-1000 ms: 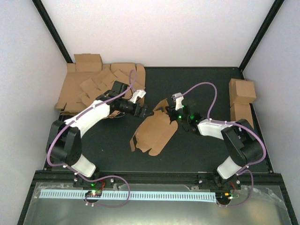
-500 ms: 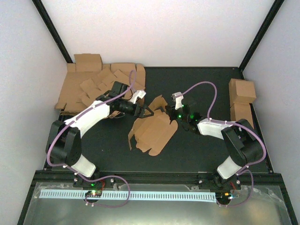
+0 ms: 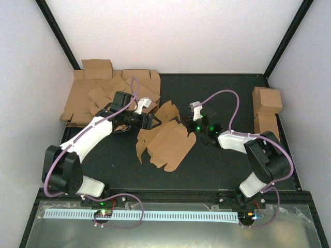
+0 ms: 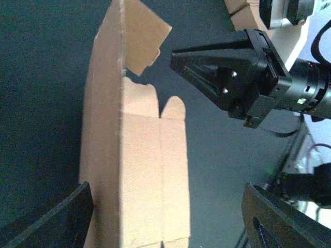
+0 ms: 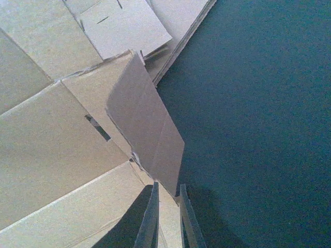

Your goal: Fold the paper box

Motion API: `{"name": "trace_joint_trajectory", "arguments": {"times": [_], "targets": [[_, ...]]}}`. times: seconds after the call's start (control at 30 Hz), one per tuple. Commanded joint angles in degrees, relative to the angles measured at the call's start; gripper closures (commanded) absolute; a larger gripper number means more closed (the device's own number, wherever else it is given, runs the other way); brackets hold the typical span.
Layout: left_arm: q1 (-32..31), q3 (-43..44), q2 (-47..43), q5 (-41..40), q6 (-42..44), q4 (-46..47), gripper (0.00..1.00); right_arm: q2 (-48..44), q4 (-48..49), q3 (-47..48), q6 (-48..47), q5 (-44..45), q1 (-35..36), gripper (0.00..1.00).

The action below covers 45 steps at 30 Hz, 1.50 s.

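Leftward the paper box [image 3: 168,144] has opened out; my right pincer [image 5: 168,209] pinches its flap, my left pincer [image 3: 155,122] gapes astride its edge.

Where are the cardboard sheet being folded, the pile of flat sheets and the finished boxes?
paper box [image 3: 168,147]: overhead view, on its flat middle panel.
pile of flat blanks [image 3: 78,102]: overhead view, on its bare left part.
finished cartons [image 3: 267,99]: overhead view, on the farther one's top face.

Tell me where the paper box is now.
In the top view the paper box lies near the middle of the table, between the left arm and the right arm, just right of the stack of flat blanks.
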Motion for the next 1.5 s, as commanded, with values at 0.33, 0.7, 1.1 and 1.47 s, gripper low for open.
{"name": "trace_joint_trajectory", "arguments": {"times": [0.33, 0.7, 1.1, 1.47], "targets": [[-8.68, 2.09, -4.88, -27.96, 7.58, -4.72, 0.47, 0.65, 0.68, 1.17, -0.68, -0.31, 0.39, 0.84], [-18.0, 6.27, -0.23, -47.9, 9.64, -9.26, 0.64, 1.08, 3.89, 0.6, -2.13, -2.37, 0.75, 0.5], [-21.18, 7.68, 1.47, -52.96, 10.64, -10.4, 0.66, 6.13, 5.66, 4.94, -5.64, 3.23, 2.06, 0.6], [-24.01, 9.25, 4.07, -62.35, 10.1, -12.99, 0.71, 6.96, 5.57, 5.83, -6.35, 5.75, 2.75, 0.89]]}}
